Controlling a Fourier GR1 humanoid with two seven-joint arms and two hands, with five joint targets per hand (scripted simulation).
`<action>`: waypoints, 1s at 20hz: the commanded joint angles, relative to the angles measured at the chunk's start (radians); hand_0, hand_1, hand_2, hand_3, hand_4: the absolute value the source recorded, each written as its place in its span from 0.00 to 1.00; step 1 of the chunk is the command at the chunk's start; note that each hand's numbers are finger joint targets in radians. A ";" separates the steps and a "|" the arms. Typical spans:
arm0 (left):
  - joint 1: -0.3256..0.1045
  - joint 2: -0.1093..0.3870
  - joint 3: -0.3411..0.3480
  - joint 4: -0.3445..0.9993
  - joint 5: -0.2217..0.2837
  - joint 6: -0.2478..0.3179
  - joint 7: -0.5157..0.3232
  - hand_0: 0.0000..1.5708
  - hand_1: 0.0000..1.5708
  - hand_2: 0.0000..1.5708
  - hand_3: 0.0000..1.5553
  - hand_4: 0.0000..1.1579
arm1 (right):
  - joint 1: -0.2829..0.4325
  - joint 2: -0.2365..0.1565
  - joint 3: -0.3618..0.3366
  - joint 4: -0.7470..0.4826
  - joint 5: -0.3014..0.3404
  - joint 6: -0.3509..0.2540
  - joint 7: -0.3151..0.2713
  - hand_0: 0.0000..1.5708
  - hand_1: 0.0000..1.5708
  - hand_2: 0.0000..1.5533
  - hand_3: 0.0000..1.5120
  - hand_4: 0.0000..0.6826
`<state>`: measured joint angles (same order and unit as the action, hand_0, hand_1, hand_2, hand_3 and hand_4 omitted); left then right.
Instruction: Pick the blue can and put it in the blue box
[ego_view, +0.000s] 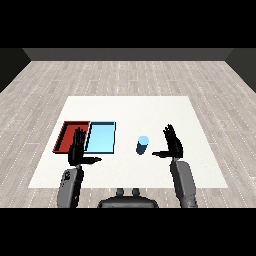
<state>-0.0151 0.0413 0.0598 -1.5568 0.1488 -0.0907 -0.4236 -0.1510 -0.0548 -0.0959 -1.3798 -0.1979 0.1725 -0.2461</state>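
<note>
A blue can (142, 145) stands upright on the white table (130, 112), just right of the light blue tray (101, 137). My right hand (173, 144) is raised a short way to the can's right, fingers straight and thumb pointing toward the can, not touching it. My left hand (77, 148) is open too, held over the near edge where the red tray (69, 135) meets the blue tray, thumb pointing right. Both trays hold nothing.
The two trays lie side by side at the table's left half. Bare white table stretches behind the can and to the far right. Wooden floor surrounds the table.
</note>
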 joint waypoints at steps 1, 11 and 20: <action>-0.060 -0.007 0.018 0.055 -0.005 0.028 -0.006 0.00 0.00 0.00 0.00 0.00 | -0.022 0.023 0.015 0.082 0.015 -0.018 -0.016 0.00 0.00 0.00 0.00 0.00; -0.034 0.005 0.036 0.090 0.027 -0.031 -0.089 0.00 0.00 0.00 0.00 0.00 | -0.028 0.044 0.025 0.080 -0.023 -0.062 0.026 0.00 0.00 0.00 0.00 0.00; -0.026 -0.039 -0.029 0.045 -0.025 0.043 -0.056 0.00 0.00 0.00 0.00 0.00 | -0.137 0.054 0.075 0.298 -0.021 -0.109 -0.043 0.00 0.00 0.00 0.00 0.00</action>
<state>-0.0236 0.0362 0.0690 -1.5707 0.1681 -0.0821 -0.4268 -0.2318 -0.0092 -0.0511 -1.1384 -0.2089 0.1088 -0.3046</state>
